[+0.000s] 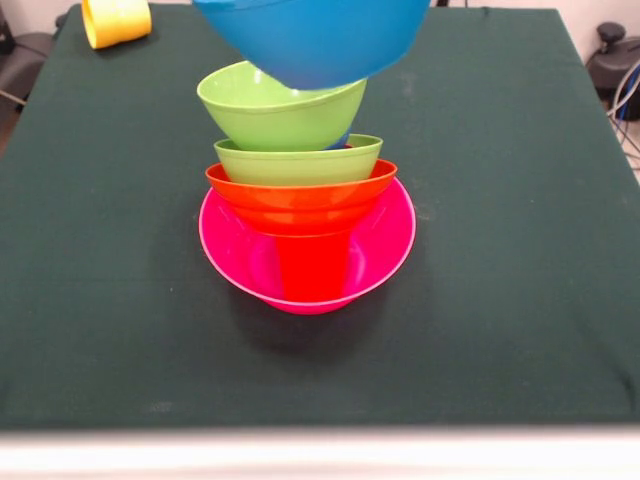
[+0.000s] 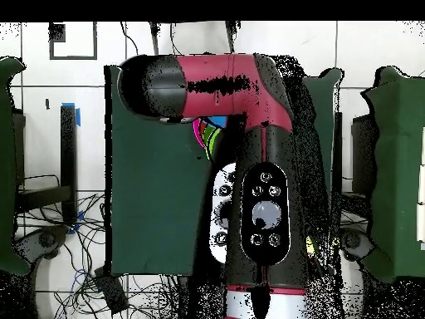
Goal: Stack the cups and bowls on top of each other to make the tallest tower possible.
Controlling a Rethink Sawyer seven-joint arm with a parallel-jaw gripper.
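Three glossy plastic bowls are already sitting stacked over a red cup (image 1: pixel 313 265) in a pink bowl mid-table; the light blue bowl (image 1: pixel 315 38) is hovering above the tilted top lime bowl (image 1: pixel 280 108). Gripper hidden; it is holding the light blue bowl. A yellow cup (image 1: pixel 115 20) is lying unstacked.

Front low, close; overhead—arm (image 2: pixel 249 166) perhaps blocking.

No readable text or labels show anywhere.
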